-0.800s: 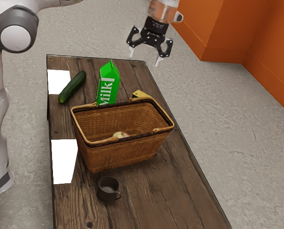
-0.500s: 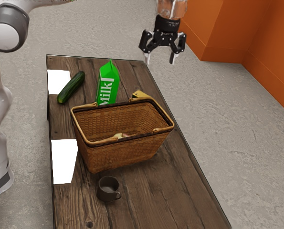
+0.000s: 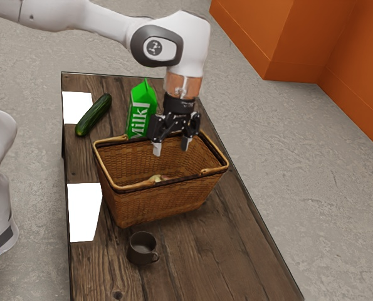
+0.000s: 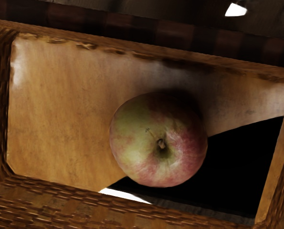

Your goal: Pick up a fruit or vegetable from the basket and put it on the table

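Observation:
My gripper [image 3: 171, 149] hangs over the far part of the wicker basket [image 3: 167, 204], pointing down, its two fingers apart with nothing between them. Deep in the basket lies an apple [image 3: 156, 179], mostly hidden by the near rim in the exterior view. From the wrist view the same apple [image 4: 158, 140] is red and green, stem up, resting on the floor of the basket [image 4: 60, 114] below my hand. A dark green cucumber [image 3: 93, 115] lies on the wooden table [image 3: 205, 251], outside the basket.
A green milk carton [image 3: 141, 113] stands just behind the basket, close to my gripper. In front of the basket sits a dark mug [image 3: 141, 248]. The basket's raised rim and handles surround the apple.
The arm has swung in from beyond the table's far edge, bringing my open gripper lower and over the basket. The yellow item behind the basket is now hidden by the hand.

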Robot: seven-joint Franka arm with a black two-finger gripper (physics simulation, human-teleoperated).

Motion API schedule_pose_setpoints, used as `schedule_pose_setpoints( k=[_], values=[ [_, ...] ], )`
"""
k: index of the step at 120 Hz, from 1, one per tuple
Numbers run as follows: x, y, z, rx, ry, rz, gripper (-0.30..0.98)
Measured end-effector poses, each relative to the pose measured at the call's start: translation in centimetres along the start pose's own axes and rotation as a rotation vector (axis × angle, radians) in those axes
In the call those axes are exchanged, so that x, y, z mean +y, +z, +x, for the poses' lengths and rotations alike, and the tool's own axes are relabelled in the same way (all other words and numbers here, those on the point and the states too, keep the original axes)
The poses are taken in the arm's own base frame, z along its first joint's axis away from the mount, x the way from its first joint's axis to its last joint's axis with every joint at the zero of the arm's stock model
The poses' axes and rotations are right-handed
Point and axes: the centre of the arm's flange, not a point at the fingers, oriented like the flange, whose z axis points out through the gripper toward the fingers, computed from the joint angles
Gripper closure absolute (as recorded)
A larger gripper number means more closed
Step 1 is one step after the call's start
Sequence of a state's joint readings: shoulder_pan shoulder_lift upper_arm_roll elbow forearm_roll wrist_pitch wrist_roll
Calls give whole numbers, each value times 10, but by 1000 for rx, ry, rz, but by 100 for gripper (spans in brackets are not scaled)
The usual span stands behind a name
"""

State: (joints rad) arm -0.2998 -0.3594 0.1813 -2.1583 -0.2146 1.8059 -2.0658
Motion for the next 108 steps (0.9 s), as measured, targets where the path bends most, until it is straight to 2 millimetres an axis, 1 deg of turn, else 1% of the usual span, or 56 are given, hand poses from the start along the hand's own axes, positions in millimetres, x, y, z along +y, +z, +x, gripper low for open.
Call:
schedule_pose_setpoints(
  k=[5, 9, 17, 24, 28, 40, 47, 55, 64, 69, 81, 89, 95, 108],
  values=[
    [6, 5, 12, -1, -37, -17, 0],
    [9, 9, 16, -2, -55, -26, 0],
    [8, 18, 14, 0, -63, -45, 0],
    [3, 36, 14, 11, -62, -49, 0],
    [3, 41, 15, 11, -66, -55, 0],
    [7, 44, 19, 2, -62, -84, 0],
    [7, 47, 16, 3, -46, -95, 0],
    [3, 53, 10, 7, -21, -99, 0],
    [-12, 66, 14, 28, -10, -119, 0],
    [-16, 69, 15, 28, -10, -128, 0],
    [-17, 78, 20, 59, 5, -143, 0],
    [-18, 82, 18, 83, 25, -150, 0],
    [-21, 86, 13, 99, 43, -152, 0],
    [-20, 92, 11, 115, 50, -151, 0]
  ],
)
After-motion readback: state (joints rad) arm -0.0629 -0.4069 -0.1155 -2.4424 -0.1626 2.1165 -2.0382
